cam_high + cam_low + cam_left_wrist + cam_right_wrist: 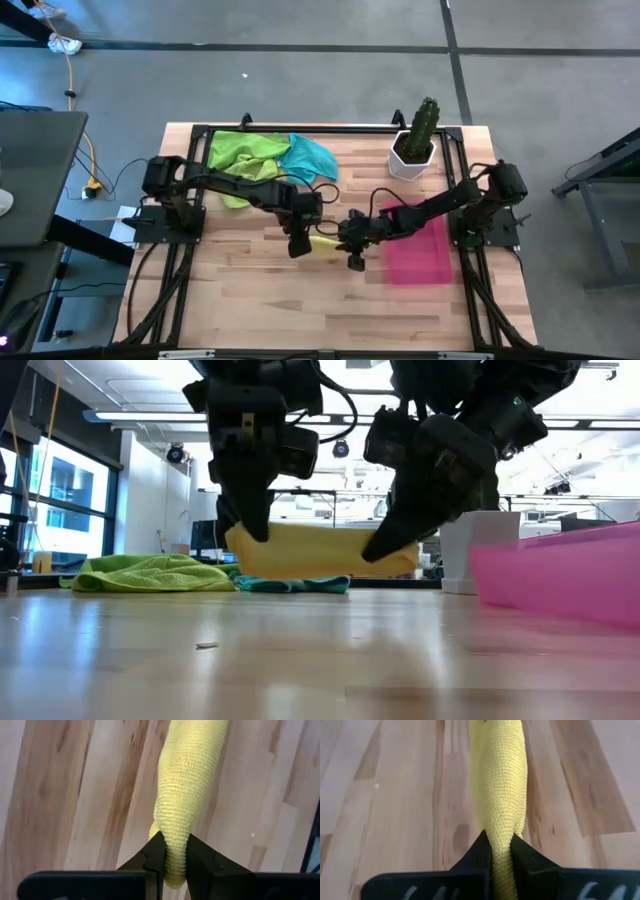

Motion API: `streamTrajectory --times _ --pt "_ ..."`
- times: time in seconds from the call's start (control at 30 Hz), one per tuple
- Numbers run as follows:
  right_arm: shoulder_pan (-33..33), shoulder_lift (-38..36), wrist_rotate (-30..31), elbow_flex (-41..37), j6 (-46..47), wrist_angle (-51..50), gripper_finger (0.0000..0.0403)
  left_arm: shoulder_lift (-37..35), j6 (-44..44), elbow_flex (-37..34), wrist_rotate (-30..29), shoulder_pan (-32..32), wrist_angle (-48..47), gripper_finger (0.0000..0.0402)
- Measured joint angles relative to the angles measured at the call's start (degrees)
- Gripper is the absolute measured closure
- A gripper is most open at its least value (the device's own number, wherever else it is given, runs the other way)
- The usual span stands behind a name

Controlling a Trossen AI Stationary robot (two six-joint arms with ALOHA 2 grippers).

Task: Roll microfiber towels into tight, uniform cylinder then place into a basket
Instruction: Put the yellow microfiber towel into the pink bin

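Observation:
A rolled yellow microfiber towel (pixel 320 550) hangs level above the table's middle, held at both ends. My left gripper (pixel 258 525) is shut on its left end and my right gripper (pixel 385 545) on its right end. In the high view the towel (pixel 325 243) shows only as a short yellow strip between the two grippers. The pink-red basket (pixel 418 255) lies on the table to the right. Lime green towels (pixel 243 155) and a teal towel (pixel 312 157) lie in a heap at the far left. My left gripper pinches the roll's left end (pixel 174 851) between its two fingers, coming from above on a slant. A short stub sticks out behind the fingers. The roll is clear of the table and runs away level from the fingers. My right gripper pinches the roll's right end (pixel 501 836) between its two fingers, slanting down from the table's right side. The fingers squeeze the roll narrow there. The roll is lifted clear of the wood and stretches straight toward the other gripper.
A white pot with a green cactus (pixel 417 140) stands at the far right, behind the basket. Bare wood lies in front of the grippers toward the near edge (pixel 300 310). A black frame runs round the table's far side.

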Motion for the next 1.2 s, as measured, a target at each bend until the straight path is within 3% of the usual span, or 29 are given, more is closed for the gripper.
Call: streamTrajectory --times 0.17,0.4,0.5,0.63,0.9,1.2 --pt "-0.1 0.1 -0.3 -0.1 -0.1 -0.9 0.0398 0.1 2.3 -0.2 -2.3 -1.5 2.8 0.0333" --pt "-0.3 0.2 -0.4 -0.2 0.6 -4.8 0.0398 0.1 7.0 -0.2 -12.6 -3.2 2.4 0.0265" --pt "-0.5 -0.6 -0.3 -0.3 1.5 -7.0 0.0398 0.0 5.9 -0.2 -18.2 -3.8 1.4 0.0249" --pt "-0.5 -5.8 1.0 -0.2 1.4 -10.0 0.0399 -0.8 2.1 -0.1 -21.2 -3.8 -2.6 0.0246" --pt "-0.5 -23.5 12.9 -0.1 1.8 -30.5 0.0399 -0.8 -6.0 -0.1 -21.6 -5.4 -6.8 0.0254" --pt "-0.3 -36.9 15.8 0.0 12.4 -58.5 0.0399 -0.8 -9.8 -0.1 -27.1 -9.5 -4.4 0.0256"
